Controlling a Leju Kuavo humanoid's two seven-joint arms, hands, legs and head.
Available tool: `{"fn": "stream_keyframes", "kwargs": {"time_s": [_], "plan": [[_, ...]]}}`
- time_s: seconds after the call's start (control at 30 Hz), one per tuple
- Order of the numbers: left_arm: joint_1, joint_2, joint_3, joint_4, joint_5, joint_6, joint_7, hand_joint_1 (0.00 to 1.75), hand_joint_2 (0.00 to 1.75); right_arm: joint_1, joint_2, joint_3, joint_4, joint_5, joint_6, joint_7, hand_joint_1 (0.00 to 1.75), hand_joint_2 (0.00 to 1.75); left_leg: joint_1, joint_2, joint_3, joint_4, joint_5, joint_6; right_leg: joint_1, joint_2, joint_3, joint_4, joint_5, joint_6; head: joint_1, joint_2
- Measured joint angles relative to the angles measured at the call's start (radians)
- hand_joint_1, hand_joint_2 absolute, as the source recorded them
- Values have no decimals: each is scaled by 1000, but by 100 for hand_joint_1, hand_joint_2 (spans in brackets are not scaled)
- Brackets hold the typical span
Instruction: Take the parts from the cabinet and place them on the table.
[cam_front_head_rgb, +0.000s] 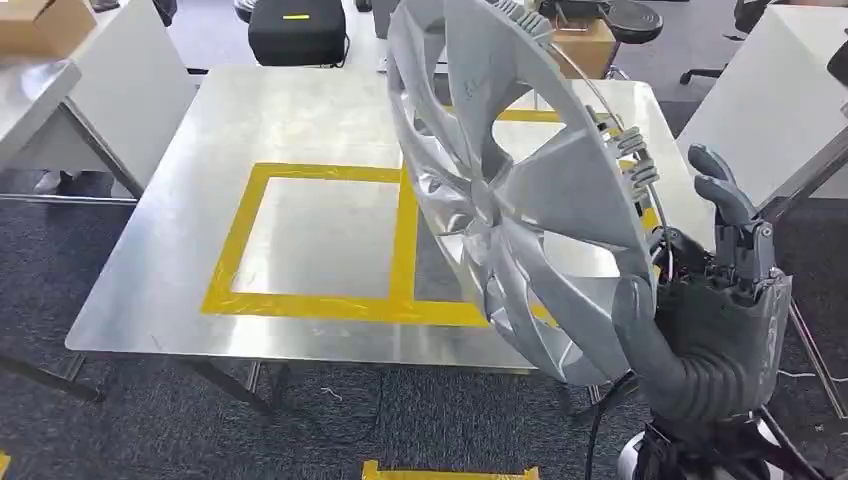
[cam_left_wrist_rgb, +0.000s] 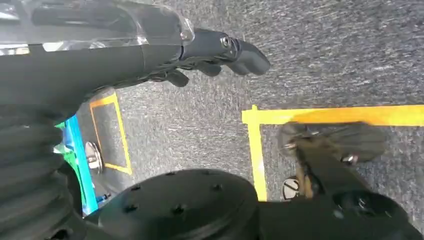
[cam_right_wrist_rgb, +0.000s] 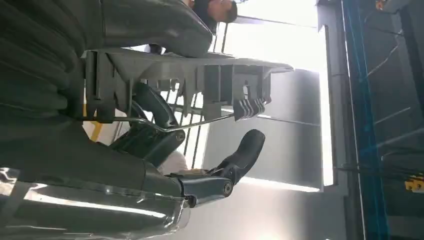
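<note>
A large silver wheel cover (cam_front_head_rgb: 505, 180) is held up on edge above the right half of the steel table (cam_front_head_rgb: 150, 310). My right hand (cam_front_head_rgb: 715, 300) grips its lower right rim, thumb on the front face, fingers behind it. The right wrist view looks along the cover's ribbed back rim (cam_right_wrist_rgb: 200, 82) with my fingers (cam_right_wrist_rgb: 150, 107) hooked behind its wire ring. My left hand (cam_left_wrist_rgb: 200, 55) hangs over the grey carpet with fingers open, holding nothing.
Yellow tape (cam_front_head_rgb: 405, 250) marks rectangles on the tabletop. White tables stand at the left (cam_front_head_rgb: 40, 90) and right (cam_front_head_rgb: 780, 90). A black case (cam_front_head_rgb: 295, 30) and a cardboard box (cam_front_head_rgb: 585, 45) lie beyond the far edge. Yellow tape (cam_left_wrist_rgb: 330, 115) marks the floor.
</note>
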Motion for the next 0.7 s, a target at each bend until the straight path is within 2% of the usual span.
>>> {"fn": "stream_keyframes", "kwargs": {"time_s": [0.03, 0.07, 0.13, 0.17, 0.2, 0.23, 0.3, 0.33, 0.37, 0.4, 0.47, 0.5, 0.53, 0.57, 0.6, 0.63, 0.7], "plan": [[1, 0, 0, 0, 0, 0, 0, 0, 175, -1, 0, 0, 0, 0, -2, 2, 175, 175, 3, 0, 19, -40, -23, 10, 0, 3, -7, 8, -4, 4, 2, 0], [2, 0, 0, 0, -1, 0, 0, 0, 175, -3, 0, 0, 0, 2, -4, 2, 175, 175, 1, -2, 15, -34, -23, 20, 0, 2, -8, 7, -3, 6, 4, 0], [4, 0, 0, 0, -1, 0, 0, 0, 175, -1, 0, 0, 0, 2, -6, 3, 175, 175, 2, -6, 16, -37, -25, 28, -2, 1, -6, 4, -5, 9, 6, 0], [2, 0, 0, 0, -2, 0, 0, 0, 175, -1, 0, -1, 0, 2, -6, 3, 175, 175, 8, -6, 24, -40, -26, 32, -2, 1, -5, 13, -18, 15, 5, 0], [3, 1, 0, 0, -2, 1, 0, 0, 175, -2, 0, -1, 0, 2, -6, 3, 175, 175, 9, -5, 31, -41, -30, 37, -3, 2, -18, 48, -36, 23, 10, 0], [4, 1, 0, 0, -2, 1, 0, 0, 175, -2, 0, -1, 0, 2, -6, 3, 175, 175, 9, -3, 34, -41, -33, 42, -7, 1, -52, 118, -67, 30, 12, 0], [4, 1, 0, 0, -2, 1, 0, 0, 175, -2, 1, 0, 0, 2, -6, 3, 175, 175, 8, 0, 38, -41, -40, 45, -12, 1, -145, 275, -123, 37, 12, 0], [5, 1, 0, 0, -2, 1, 0, 0, 175, -2, 2, 0, 0, 2, -6, 3, 175, 175, 8, 0, 41, -41, -44, 45, -12, 1, -177, 319, -124, 37, 13, 0], [5, 1, 0, 0, -2, 1, 0, 0, 175, 0, 2, 0, 0, 2, -6, 4, 175, 175, 8, 0, 48, -41, -48, 44, -11, 1, -186, 316, -99, 35, 14, 0], [5, 1, 0, 0, -2, 1, 0, 0, 175, 1, 2, 0, 0, 2, -6, 4, 175, 175, 6, -1, 58, -41, -55, 42, -11, 2, -173, 266, -47, 29, 14, 0], [4, 0, 0, 0, -2, 1, 0, 0, 175, 1, 2, -1, 0, 2, -6, 4, 175, 175, 2, -3, 81, -42, -68, 39, -6, 4, -115, 99, 75, 9, 15, 0], [6, -4, 0, 0, -2, 0, 0, 0, 175, 1, 2, -1, 0, 2, -6, 4, 175, 175, 6, -2, 85, -49, -72, 38, -3, 9, -99, 72, 71, -5, 13, 0], [2, -5, 0, 1, -2, 0, -1, 0, 175, 2, 2, -1, 0, 2, -7, 5, 175, 175, 3, -4, 85, -49, -74, 33, 3, 8, -93, 61, 76, -11, 9, 0], [2, -5, 0, 0, -3, 1, -6, 0, 175, -1, 2, 0, -1, 3, -7, 6, 175, 175, 1, -5, 83, -45, -76, 36, 1, 5, -82, 29, 68, 2, 14, 0], [4, -5, 0, 0, -3, 0, -10, 0, 175, -1, 2, 0, -1, 6, -9, 9, 175, 175, 0, -3, 78, -45, -77, 35, -1, 5, -70, 11, 48, 36, 15, 0], [5, -6, 0, 0, -3, 0, -10, 0, 175, 3, 1, 0, 0, 6, -11, 11, 175, 175, 0, -3, 82, -49, -77, 34, -1, 5, -70, 14, 48, 30, 12, 0], [4, -9, 0, 0, -3, 0, -10, 0, 175, 7, 1, -1, 0, 5, -15, 13, 175, 175, 0, -5, 85, -53, -77, 33, -2, 4, -70, 14, 46, 27, 10, 0]]}}
